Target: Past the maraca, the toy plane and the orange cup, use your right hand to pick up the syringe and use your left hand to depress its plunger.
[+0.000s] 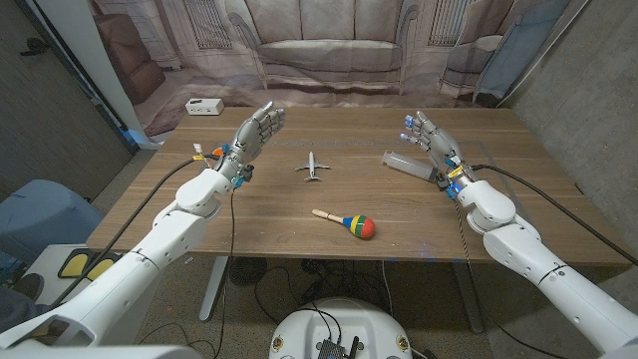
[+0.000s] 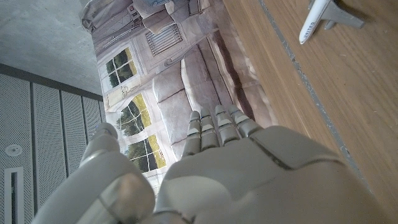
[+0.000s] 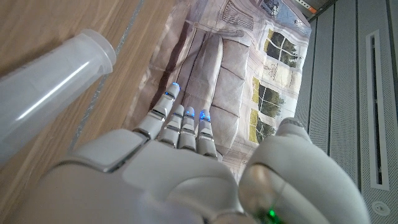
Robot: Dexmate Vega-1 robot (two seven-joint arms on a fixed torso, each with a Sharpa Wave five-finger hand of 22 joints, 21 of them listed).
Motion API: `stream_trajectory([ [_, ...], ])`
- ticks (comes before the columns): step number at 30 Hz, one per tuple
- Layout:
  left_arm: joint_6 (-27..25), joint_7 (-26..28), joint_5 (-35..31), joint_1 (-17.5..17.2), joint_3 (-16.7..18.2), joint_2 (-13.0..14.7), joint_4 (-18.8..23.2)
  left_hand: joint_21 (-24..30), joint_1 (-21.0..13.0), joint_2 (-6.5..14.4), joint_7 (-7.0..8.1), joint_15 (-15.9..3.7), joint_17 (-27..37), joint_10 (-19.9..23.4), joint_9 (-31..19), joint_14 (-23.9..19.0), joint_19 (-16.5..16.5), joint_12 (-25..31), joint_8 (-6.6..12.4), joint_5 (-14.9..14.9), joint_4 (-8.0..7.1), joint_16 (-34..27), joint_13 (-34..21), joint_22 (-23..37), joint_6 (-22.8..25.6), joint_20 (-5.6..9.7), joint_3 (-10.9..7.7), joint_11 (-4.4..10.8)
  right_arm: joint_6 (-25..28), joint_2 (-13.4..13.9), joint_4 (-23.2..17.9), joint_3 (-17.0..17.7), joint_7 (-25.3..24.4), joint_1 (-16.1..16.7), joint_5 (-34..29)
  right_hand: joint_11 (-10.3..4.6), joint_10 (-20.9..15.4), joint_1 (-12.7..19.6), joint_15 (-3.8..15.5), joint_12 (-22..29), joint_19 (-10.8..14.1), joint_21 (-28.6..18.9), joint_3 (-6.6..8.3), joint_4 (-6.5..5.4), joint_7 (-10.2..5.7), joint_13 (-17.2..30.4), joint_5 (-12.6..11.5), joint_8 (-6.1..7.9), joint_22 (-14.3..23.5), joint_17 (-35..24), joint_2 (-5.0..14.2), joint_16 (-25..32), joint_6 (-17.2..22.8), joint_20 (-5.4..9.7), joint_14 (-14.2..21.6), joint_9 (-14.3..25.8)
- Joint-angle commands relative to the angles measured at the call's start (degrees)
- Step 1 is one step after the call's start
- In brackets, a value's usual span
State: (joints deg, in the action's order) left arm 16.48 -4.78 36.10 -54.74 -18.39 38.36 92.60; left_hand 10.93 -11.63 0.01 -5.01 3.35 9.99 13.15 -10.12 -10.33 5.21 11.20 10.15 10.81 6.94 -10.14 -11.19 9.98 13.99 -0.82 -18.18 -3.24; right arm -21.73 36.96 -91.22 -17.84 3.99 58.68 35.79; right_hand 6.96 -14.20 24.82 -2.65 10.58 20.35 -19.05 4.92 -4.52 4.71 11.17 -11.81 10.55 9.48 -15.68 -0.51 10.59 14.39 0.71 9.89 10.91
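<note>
Head view, syringe (image 1: 409, 165) just beside right hand (image 1: 435, 146), fingers apart, holding nothing

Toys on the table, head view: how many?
2. The toy plane lies mid-table between the hands; the maraca lies nearer the robot, slightly right. No orange cup visible.

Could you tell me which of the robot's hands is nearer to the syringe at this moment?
The right. The right hand stands open right beside the syringe, on its outer side. The left hand is open far across the table, beyond the toy plane.
</note>
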Motion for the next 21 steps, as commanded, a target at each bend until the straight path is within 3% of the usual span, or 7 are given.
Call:
stream_trajectory([
  [1,0.9,-2.7,2.3,0.7,0.3,-0.3,-3.2,-0.3,0.1,0.1,-0.11,0.19,0.3,-0.6,-0.2,0.6,-0.4,-0.3,-0.18,-0.2,-0.01,0.1,-0.2,0.2,-0.6,-0.06,0.24,0.2,-1.8,-1.4,2.0,0.4,6.4,0.5,6.8,-0.03,-0.1,-0.6,-0.19,0.1,-0.4,0.4,-0.36,0.11,0.07,0.1,0.2,-0.16,0.2,0.0,-0.18,0.2,-0.3,-0.25,-0.1,0.0],
  [14,1.2,-5.0,3.6,0.9,0.5,0.3,-4.0,-0.3,0.1,0.1,-0.22,0.12,0.3,-1.1,-0.2,1.3,-0.9,-0.2,-0.03,-0.2,-0.04,0.0,-0.2,0.2,-1.0,0.08,0.32,0.05,0.1,-1.2,0.5,-0.6,4.8,0.6,5.4,0.34,0.2,-1.6,-0.21,0.2,-1.7,1.6,-1.04,0.0,0.45,0.0,0.1,0.18,0.2,0.3,-0.82,0.2,0.0,0.05,-1.2,-0.1],
  [21,0.8,-4.3,3.5,0.2,0.8,0.9,-3.5,-0.3,0.2,0.2,-0.19,0.18,0.3,-1.1,-0.2,1.4,-1.0,-0.1,0.07,-0.1,-0.05,-0.1,-0.2,0.2,-1.0,0.14,0.35,0.08,-0.6,-2.8,3.3,-1.9,5.9,-1.7,4.7,0.38,0.3,-1.7,-0.35,0.2,-1.6,1.8,-1.08,0.02,0.63,0.0,0.0,0.21,0.2,0.4,-0.79,0.3,0.0,0.04,-1.1,-0.1],
])
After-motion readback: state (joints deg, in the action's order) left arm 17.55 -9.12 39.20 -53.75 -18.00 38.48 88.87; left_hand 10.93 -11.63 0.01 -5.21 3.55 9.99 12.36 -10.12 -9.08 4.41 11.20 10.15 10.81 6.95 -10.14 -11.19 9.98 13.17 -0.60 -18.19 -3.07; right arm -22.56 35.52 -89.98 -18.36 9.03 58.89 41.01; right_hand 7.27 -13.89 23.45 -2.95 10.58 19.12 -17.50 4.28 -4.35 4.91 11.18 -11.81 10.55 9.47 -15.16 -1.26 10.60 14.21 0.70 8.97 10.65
